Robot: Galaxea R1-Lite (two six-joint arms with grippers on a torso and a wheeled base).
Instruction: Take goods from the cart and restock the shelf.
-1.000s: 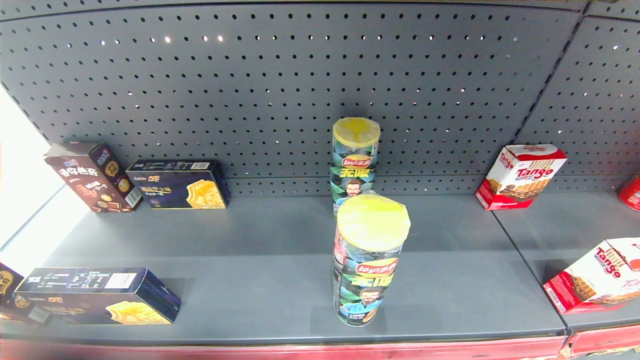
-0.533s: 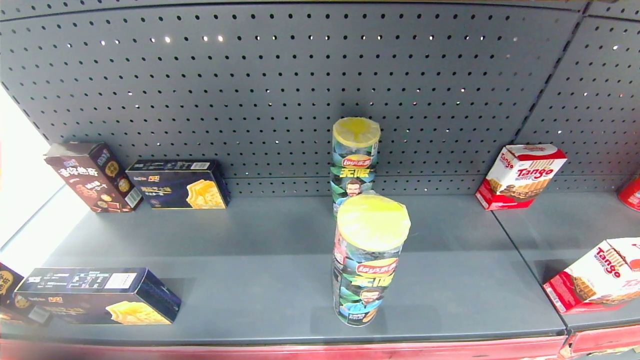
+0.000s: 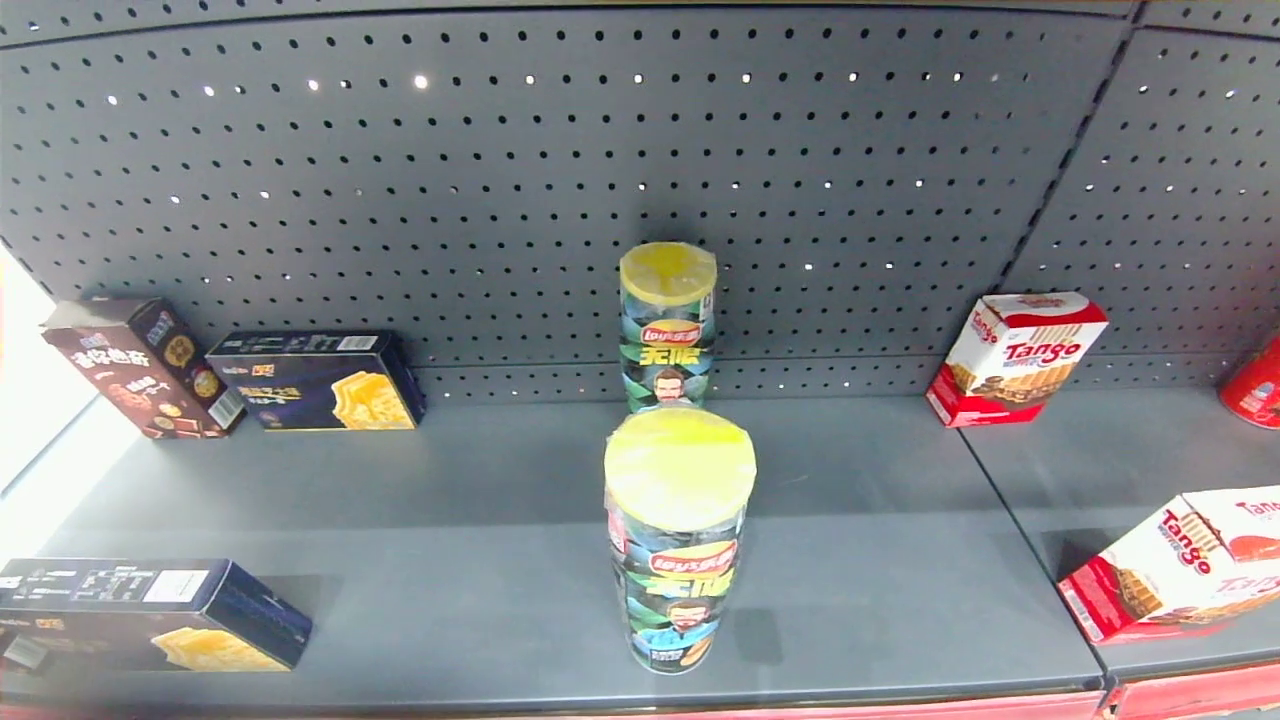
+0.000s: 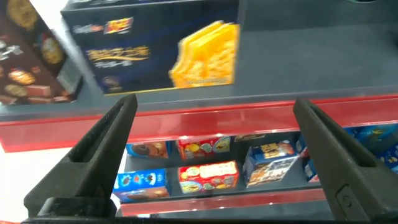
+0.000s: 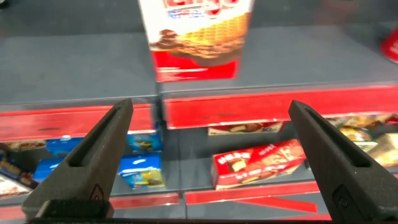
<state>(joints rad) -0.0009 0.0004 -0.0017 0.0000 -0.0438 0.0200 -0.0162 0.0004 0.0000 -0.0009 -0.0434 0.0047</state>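
Seen from the head, the grey shelf [image 3: 480, 520] is pictured with two yellow-lidded crisp cans standing upright at its middle: the front can [image 3: 680, 540] near the lip, the rear can [image 3: 667, 320] against the pegboard back [image 3: 400, 180], its foot hidden behind the front lid. A cracker box [image 3: 315, 380] and a brown box [image 3: 140, 365] are set at the back left; a second dark blue box [image 3: 150, 615] at the front left is cut by the frame. A far wafer box [image 3: 1015, 355] leans at the back right, and a near wafer box [image 3: 1180, 565] is clipped at the edge (as is a red item [image 3: 1255, 385], too little shown to identify). From the left wrist, the left gripper [image 4: 214, 106] is seen spread wide and empty before the red shelf edge [image 4: 186, 121], with blurred packets [image 4: 205, 171] on a lower tier brought in beneath. From the right wrist, the right gripper [image 5: 211, 107] is likewise held wide apart with nothing in it, facing the near wafer box, whose top is cropped.
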